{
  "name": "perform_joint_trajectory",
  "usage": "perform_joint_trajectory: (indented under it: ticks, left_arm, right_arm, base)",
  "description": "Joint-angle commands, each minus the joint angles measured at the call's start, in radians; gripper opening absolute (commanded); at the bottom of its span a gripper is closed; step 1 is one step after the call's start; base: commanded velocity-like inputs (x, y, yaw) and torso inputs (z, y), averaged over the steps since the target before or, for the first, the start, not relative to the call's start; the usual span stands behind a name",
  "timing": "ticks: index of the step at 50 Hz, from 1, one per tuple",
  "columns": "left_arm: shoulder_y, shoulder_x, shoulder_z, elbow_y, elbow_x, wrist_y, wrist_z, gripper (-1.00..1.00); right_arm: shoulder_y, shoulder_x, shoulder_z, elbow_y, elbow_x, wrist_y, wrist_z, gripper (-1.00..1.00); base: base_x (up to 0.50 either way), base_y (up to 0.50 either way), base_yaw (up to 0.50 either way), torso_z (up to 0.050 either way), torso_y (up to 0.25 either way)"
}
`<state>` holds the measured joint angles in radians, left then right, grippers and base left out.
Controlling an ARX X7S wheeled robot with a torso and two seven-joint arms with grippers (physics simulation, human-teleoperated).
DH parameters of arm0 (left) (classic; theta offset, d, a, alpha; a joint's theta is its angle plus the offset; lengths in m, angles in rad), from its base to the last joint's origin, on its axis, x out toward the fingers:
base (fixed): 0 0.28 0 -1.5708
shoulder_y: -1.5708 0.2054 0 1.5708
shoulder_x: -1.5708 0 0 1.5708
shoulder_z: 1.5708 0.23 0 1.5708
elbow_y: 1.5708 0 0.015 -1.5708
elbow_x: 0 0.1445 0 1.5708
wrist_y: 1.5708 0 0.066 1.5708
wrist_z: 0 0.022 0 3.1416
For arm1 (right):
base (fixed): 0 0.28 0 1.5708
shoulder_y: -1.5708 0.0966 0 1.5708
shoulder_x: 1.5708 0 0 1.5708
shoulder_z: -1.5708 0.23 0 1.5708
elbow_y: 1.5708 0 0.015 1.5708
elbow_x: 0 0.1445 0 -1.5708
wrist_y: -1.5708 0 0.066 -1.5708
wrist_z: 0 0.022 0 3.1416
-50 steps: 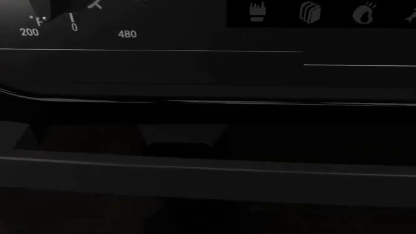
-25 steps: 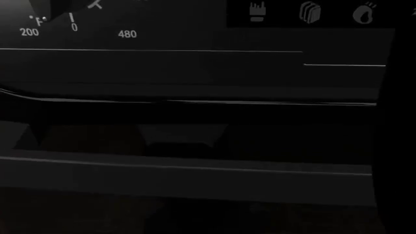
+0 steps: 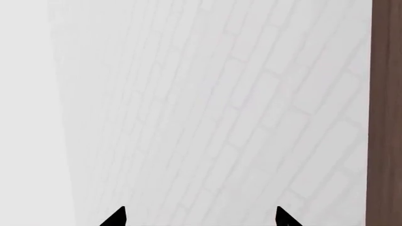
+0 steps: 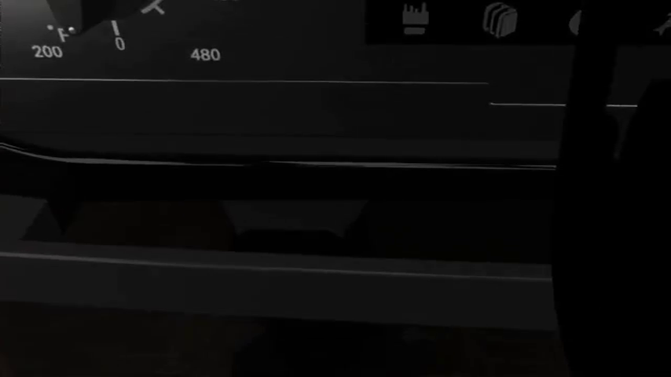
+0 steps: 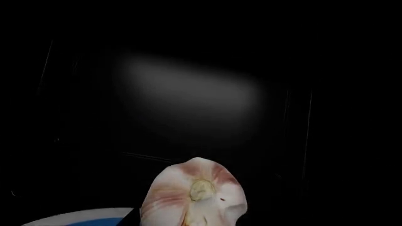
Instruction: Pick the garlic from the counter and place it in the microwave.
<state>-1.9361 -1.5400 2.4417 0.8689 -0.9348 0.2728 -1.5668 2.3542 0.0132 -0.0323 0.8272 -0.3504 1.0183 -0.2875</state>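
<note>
left wrist view: only a pale brick wall [image 3: 207, 108] and a brown wood edge [image 3: 384, 113] at 3 o'clock; the left gripper [image 3: 199, 219] shows two spread tips, empty

head view: a dark shape [image 4: 608, 204] has slid in from 3 o'clock across the appliance front [image 4: 262, 118] – probably the right arm arriving

right wrist view: the garlic [image 5: 193, 195] sits close at 6 o'clock, seemingly carried, though i cannot tell the grip

Only two black fingertips [image 3: 116, 217] of the left gripper are seen; the rest is cut off. The garlic [image 5: 193, 194] is cut by the picture's edge, its holder hidden. The panel icons [image 4: 501, 20] are partly covered by a dark shape [image 4: 614, 212].
</note>
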Motion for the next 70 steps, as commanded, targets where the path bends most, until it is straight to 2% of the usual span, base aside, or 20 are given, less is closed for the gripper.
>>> perform_joint_trajectory:
  ticks: [1,21,22,41,70]
  left_arm:
    - [0.07,0.008,-0.076,0.001,-0.007,-0.007,-0.002,1.0]
    - [0.141,0.006,-0.15,-0.001,-0.008,-0.013,0.001,1.0]
    - [0.149,0.01,-0.152,-0.006,-0.005,-0.007,0.001,1.0]
    - [0.231,0.012,-0.256,0.0,-0.018,-0.025,0.002,1.0]
    - [0.333,0.009,-0.342,-0.007,-0.005,-0.014,-0.001,1.0]
  right_arm:
    - [0.002,0.0,-0.001,0.033,-0.008,-0.005,0.007,-1.0]
    - [0.002,0.001,-0.001,0.055,0.007,0.011,0.028,-1.0]
    - [0.002,0.001,-0.001,0.053,0.011,0.013,0.028,1.0]
    - [0.002,-0.004,0.0,-0.018,-0.001,0.033,-0.001,1.0]
    - [0.002,-0.013,-0.027,-0.155,-0.012,0.054,-0.094,1.0]
  base:
    - [0.0,0.0,0.0,0.0,0.0]
    - [0.0,0.0,0.0,0.0,0.0]
    - [0.0,0.0,0.0,0.0,0.0]
    - [0.0,0.0,0.0,0.0,0.0]
    - [0.0,0.0,0.0,0.0,0.0]
